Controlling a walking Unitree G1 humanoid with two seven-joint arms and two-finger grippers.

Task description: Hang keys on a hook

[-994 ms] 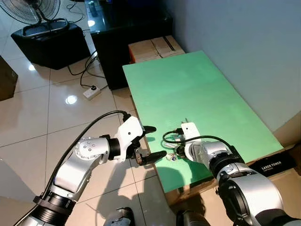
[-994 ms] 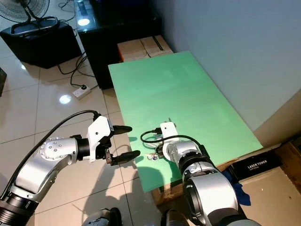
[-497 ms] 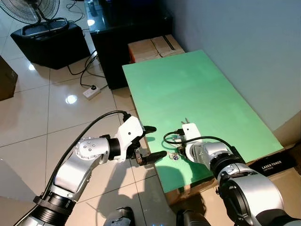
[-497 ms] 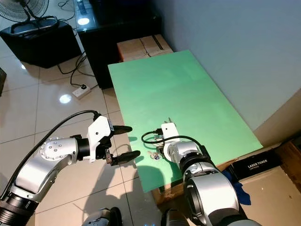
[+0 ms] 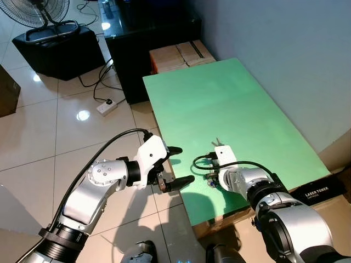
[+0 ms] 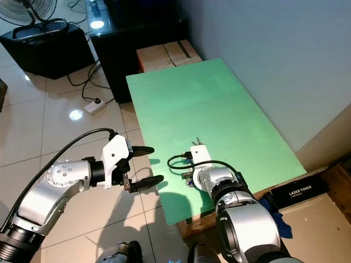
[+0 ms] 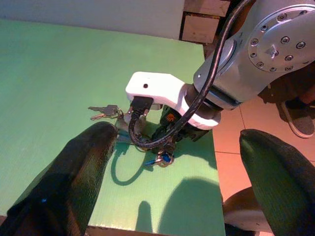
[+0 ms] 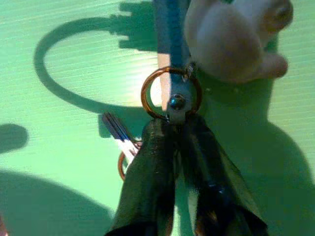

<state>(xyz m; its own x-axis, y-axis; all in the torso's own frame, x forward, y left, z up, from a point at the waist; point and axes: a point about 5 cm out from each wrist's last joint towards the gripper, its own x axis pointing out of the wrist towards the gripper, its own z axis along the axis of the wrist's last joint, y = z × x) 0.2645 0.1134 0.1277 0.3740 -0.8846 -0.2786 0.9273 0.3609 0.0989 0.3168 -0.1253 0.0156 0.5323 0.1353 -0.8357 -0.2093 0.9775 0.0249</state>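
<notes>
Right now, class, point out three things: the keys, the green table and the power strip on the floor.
keys point(image 7: 104, 111), left wrist view, on the key blades.
green table point(image 5: 230, 104), left eye view, on its bare top.
power strip point(image 5: 107, 107), left eye view, on its white body.

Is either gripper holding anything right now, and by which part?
The right gripper pinches the keys at the ring's clasp. The left gripper holds nothing.

Glossy tiled floor point(image 5: 44, 131) (lamp glare), grey wall point(image 5: 285, 49).
</notes>
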